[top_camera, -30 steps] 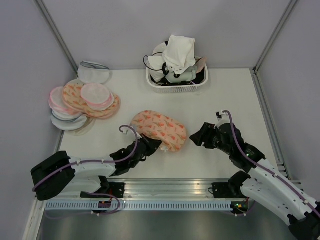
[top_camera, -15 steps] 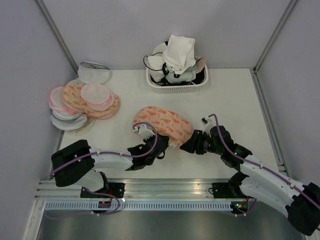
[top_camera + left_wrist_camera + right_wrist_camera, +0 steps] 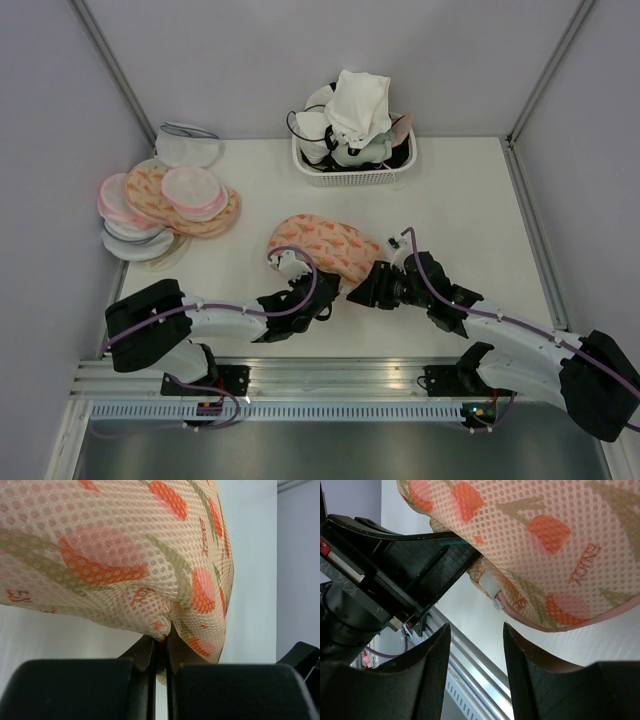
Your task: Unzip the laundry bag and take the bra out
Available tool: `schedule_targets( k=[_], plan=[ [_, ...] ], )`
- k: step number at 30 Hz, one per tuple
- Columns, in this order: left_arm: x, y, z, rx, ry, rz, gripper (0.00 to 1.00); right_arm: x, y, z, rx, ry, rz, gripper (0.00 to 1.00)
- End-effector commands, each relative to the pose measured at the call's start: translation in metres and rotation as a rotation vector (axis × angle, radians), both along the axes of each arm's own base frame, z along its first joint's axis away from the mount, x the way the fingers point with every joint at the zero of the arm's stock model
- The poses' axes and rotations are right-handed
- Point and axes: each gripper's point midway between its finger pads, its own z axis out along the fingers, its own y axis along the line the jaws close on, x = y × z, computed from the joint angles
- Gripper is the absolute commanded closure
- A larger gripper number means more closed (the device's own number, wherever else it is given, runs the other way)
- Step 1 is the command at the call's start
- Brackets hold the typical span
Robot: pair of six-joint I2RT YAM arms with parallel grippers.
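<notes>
Peach mesh printed with orange leaf shapes forms the laundry bag (image 3: 322,243), a rounded, padded-looking dome at the centre of the top view, below the white basket (image 3: 350,180). The left gripper (image 3: 161,644) is clamped together on a small fold of mesh at the bag's lower edge, anchoring it. The right gripper (image 3: 475,630) has its jaws apart and holds nothing, just beside the same edge. In the right wrist view a small white tab (image 3: 490,587), probably the zip pull, sits on the pink edging (image 3: 560,627) just above the gap between the fingers.

Step in hand: unzipping, not yet begun, as the zip appears closed. Next move, by judgement: advance the right jaws onto the tab, close them, then draw the tab along the curved edging while the left arm holds the bag. The bra is not visible and is presumably inside the bag.
</notes>
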Motion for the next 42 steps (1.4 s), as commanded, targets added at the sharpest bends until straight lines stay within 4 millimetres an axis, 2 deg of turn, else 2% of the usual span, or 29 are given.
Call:
schedule_targets(
  k=[1,7,12,17,18,21,26,32,37,42],
  plan=[
    [0.005,-0.017,0.027,-0.097,-0.054,0.001,0.98,0.006,0.005,-0.002,0.014,-0.018,-0.035,0.48],
    [0.002,-0.021,0.032,-0.118,-0.074,-0.028,0.98,0.011,0.003,-0.017,-0.042,0.003,-0.066,0.48],
    [-0.005,-0.03,0.027,-0.124,-0.062,-0.065,0.98,0.022,0.003,-0.012,-0.043,-0.036,-0.113,0.5],
    [-0.008,-0.028,0.019,-0.122,-0.044,-0.061,0.98,0.03,-0.003,-0.004,-0.033,-0.062,-0.179,0.65],
    [-0.009,-0.026,0.018,-0.125,-0.042,-0.06,0.98,0.032,-0.005,-0.003,-0.032,-0.067,-0.193,0.72],
    [-0.01,-0.023,0.014,-0.118,-0.035,-0.05,0.98,0.032,-0.012,0.0,-0.039,-0.076,-0.223,0.85],
    [-0.009,-0.017,0.01,-0.101,-0.029,-0.032,0.98,0.028,-0.021,0.004,-0.071,-0.083,-0.23,0.98],
    [-0.008,0.0,0.006,-0.057,-0.035,0.004,0.98,0.012,-0.035,-0.011,-0.187,-0.042,-0.177,1.0],
    [-0.009,0.025,0.003,-0.033,-0.04,0.05,0.98,0.002,-0.047,-0.016,-0.272,-0.031,-0.139,1.0],
    [-0.007,0.048,0.006,-0.031,-0.043,0.092,0.98,-0.009,-0.042,-0.025,-0.296,0.001,-0.051,0.99]
  ],
)
